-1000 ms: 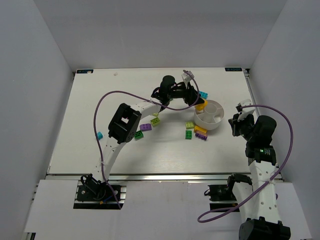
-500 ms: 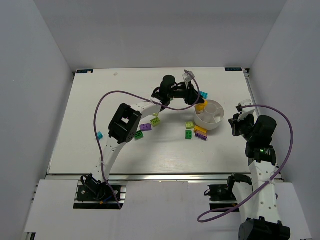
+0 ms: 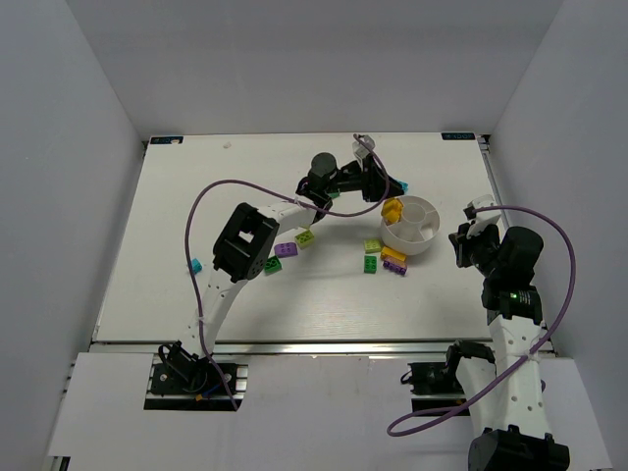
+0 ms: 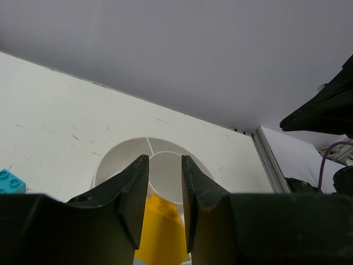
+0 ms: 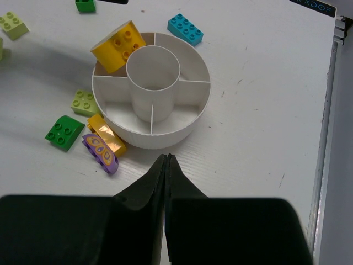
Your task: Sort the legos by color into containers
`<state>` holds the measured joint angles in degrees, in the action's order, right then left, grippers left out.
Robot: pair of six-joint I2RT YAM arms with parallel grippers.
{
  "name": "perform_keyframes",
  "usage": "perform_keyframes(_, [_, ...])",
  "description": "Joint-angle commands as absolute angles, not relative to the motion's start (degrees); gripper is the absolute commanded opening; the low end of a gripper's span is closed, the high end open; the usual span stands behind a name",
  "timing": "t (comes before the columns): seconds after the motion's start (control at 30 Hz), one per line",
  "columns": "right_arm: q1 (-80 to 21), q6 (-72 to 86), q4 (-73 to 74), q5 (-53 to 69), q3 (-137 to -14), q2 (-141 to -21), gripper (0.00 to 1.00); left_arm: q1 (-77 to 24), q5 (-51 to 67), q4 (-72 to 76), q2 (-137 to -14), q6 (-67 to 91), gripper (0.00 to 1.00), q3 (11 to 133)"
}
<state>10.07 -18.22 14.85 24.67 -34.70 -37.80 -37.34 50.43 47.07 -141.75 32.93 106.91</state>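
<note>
Left gripper [image 4: 164,161], fingers apart, near small round white plastic divided bowl [image 5: 165,137]. An orange-yellow studded plastic brick [image 5: 116,47] rests tilted at one wedge compartment's rim. Right gripper [image 5: 166,158], fingers together, holds nothing.

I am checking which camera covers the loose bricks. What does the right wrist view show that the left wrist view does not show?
Only the right wrist view shows the green brick, lime brick, orange brick and purple brick beside the bowl, and the shut right gripper. Only the left wrist view shows the open left gripper and the grey wall. Both show the bowl, the yellow brick in it and the cyan brick.
</note>
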Motion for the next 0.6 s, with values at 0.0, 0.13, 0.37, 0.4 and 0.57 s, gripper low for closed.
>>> perform_keyframes(0.0, [10.4, -18.5, 13.5, 25.6, -34.8, -37.0, 0.00, -37.6, 51.2, 51.0, -140.6, 35.0, 0.40, 106.9])
perform_keyframes(0.13, [10.4, -18.5, 13.5, 25.5, -34.8, -37.0, 0.00, -37.1, 50.9, 50.1, -139.3, 34.6, 0.60, 105.7])
perform_keyframes(0.37, [10.3, -18.5, 13.5, 25.8, -34.7, -37.0, 0.00, -37.3, 43.6, 29.0, -128.5, 19.7, 0.97, 95.9])
perform_keyframes(0.4, [10.3, -18.5, 13.5, 25.8, -34.7, -36.9, 0.00, -37.3, 40.0, 26.0, -127.5, 17.8, 0.97, 95.2])
perform_keyframes(0.57, [10.3, -18.5, 13.4, 25.6, -34.7, -37.2, 0.00, -37.8, 32.6, 21.0, -122.6, 17.3, 0.98, 91.1])
